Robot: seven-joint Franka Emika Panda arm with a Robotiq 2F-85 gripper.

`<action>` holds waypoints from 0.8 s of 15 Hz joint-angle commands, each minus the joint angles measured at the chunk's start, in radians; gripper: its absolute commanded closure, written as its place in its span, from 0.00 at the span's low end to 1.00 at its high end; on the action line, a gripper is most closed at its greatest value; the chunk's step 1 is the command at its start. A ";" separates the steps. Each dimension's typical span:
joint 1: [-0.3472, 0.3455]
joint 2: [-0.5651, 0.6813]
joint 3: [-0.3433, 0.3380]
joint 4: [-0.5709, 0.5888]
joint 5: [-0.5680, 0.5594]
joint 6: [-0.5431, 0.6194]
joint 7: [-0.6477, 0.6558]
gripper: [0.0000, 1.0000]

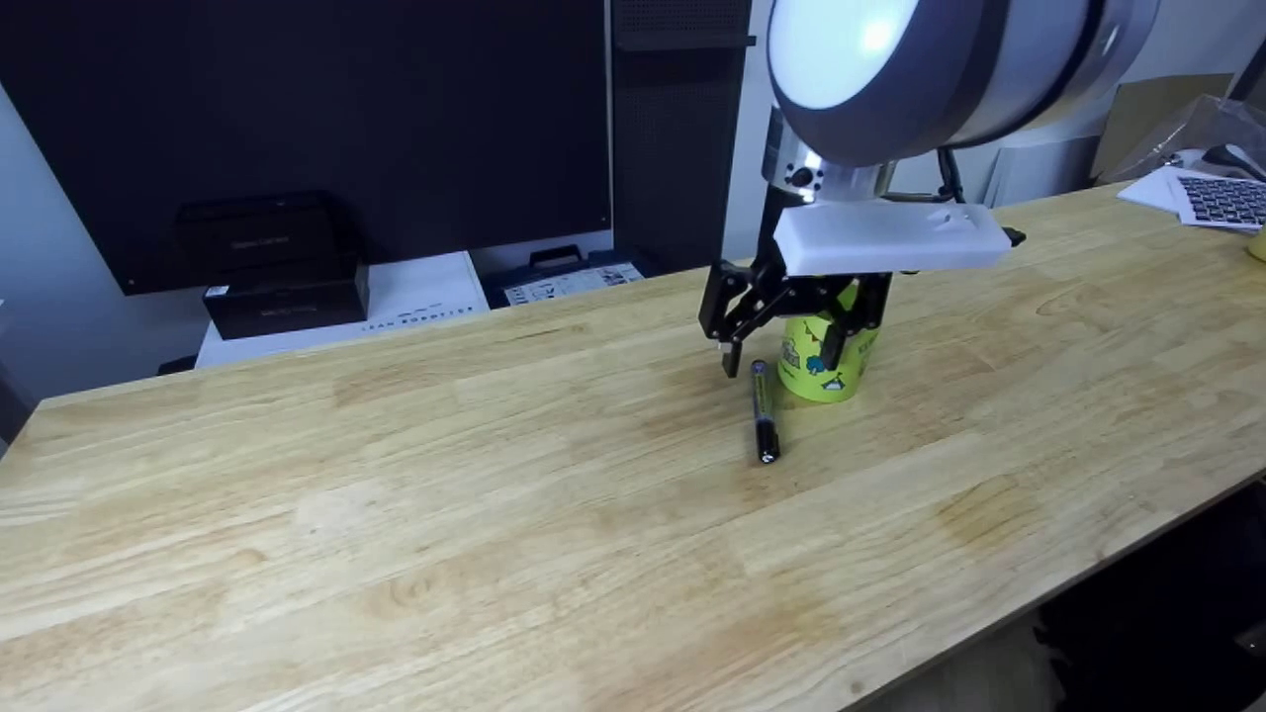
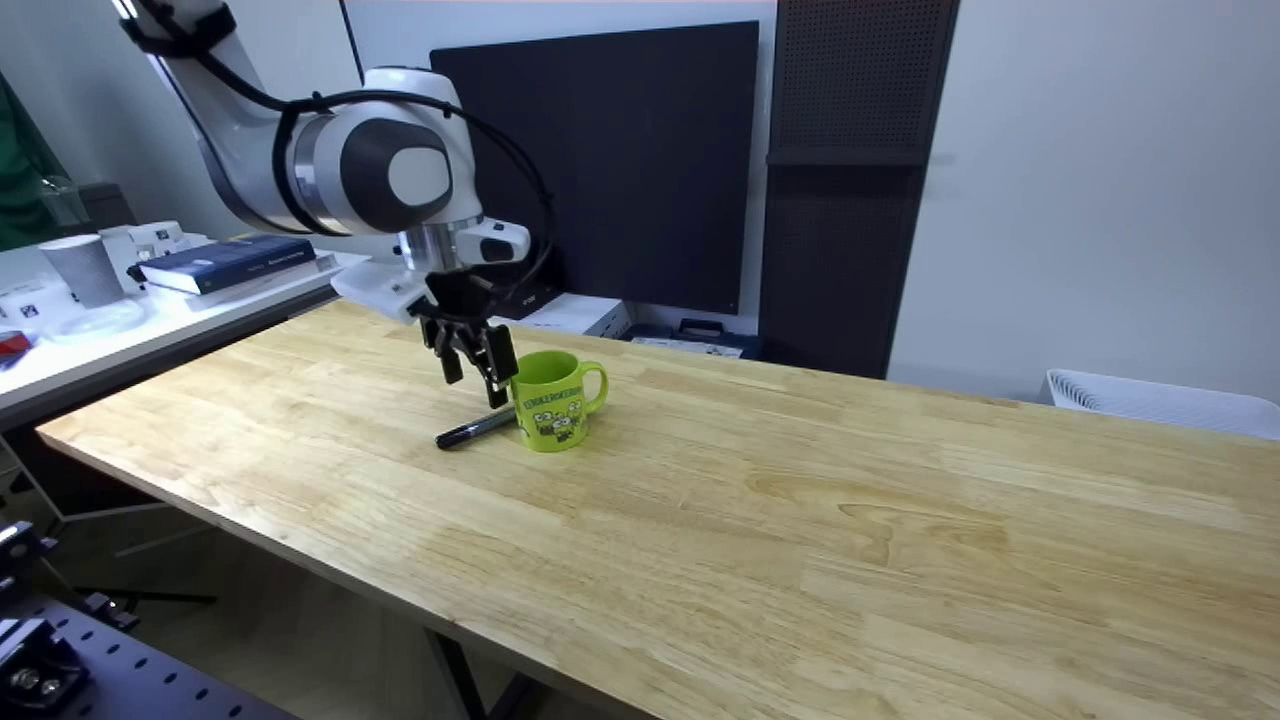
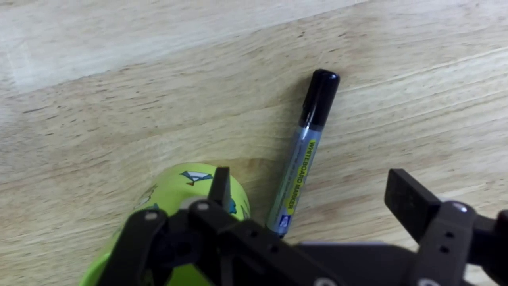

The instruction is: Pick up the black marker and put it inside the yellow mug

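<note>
One slim black-capped grey whiteboard marker point(image 3: 303, 154) lay just beside the upright yellow-green cylindrical mug point(image 2: 553, 415), near which your black gripper point(image 1: 782, 357) hung, jaws spread wide.

Wooden table point(image 2: 850, 540) before a black board point(image 2: 640, 170).
To one side, a blue book point(image 2: 230, 260) lies near a grey cup point(image 2: 88, 272).

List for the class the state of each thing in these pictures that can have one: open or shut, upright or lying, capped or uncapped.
Gripper: open, holding nothing.
Yellow mug: upright on the wooden table; whether anything is inside cannot be told.
Black marker: capped, lying on its side, outside the mug.
Blue book: closed, lying flat.
</note>
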 commanded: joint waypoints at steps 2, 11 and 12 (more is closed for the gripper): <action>0.052 0.069 -0.054 0.045 0.015 0.022 0.044 0.00; 0.129 0.186 -0.119 0.147 0.010 0.021 0.069 0.00; 0.135 0.200 -0.118 0.162 0.010 0.018 0.070 0.00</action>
